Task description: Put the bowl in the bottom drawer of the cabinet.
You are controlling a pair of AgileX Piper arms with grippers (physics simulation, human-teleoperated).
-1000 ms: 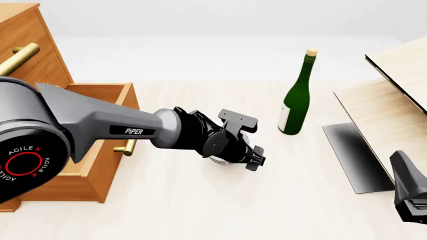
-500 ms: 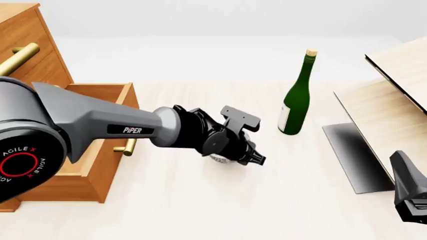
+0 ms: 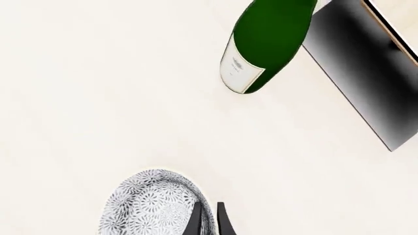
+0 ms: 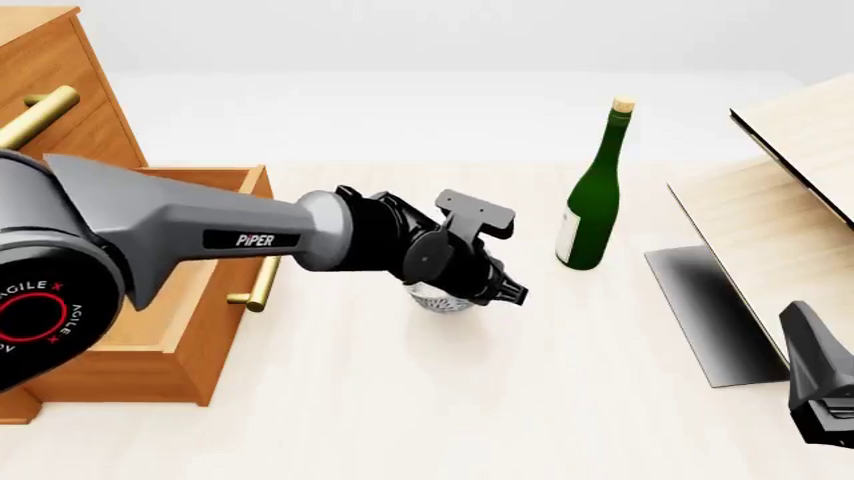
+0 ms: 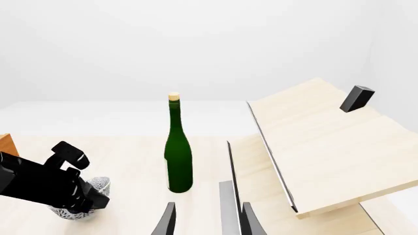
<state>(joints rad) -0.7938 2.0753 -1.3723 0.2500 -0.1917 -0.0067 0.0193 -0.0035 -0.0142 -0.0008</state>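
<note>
Bowl first: the small round white ceramic bowl (image 4: pixel 441 296) with its fine blue-grey speckled pattern is sitting on the pale light-wood table (image 4: pixel 400 420), near the middle, just right of the open drawer. The black left gripper (image 4: pixel 501 290) is reaching over it from the left; in the left wrist view its two dark fingertips (image 3: pixel 196 220) are standing close together with the bowl's rim between them, so it is pinching the bowl's wall in a narrow grip. In the front view the bowl is showing only partly beneath the wrist.

Nearest the camera on the right, the dark grey right arm is resting low at the table's edge. In the right wrist view the right gripper (image 5: pixel 207 218) is showing its fingers spread apart with nothing between them.

Left of the bowl, the bottom drawer (image 4: pixel 200 300) of orange-brown wood is standing pulled out, its brass bar handle (image 4: pixel 256 285) facing the bowl. Above and behind it the large orange-brown wooden cabinet (image 4: pixel 67 100) is rising at the far left.

Farther back and to the right, the tall green glass wine bottle (image 4: pixel 591 195) with a cream label is standing upright, well apart from the bowl. Beyond it to the right, the pale light-wood structure (image 4: pixel 787 190) with a dark panel is leaning over the table.
</note>
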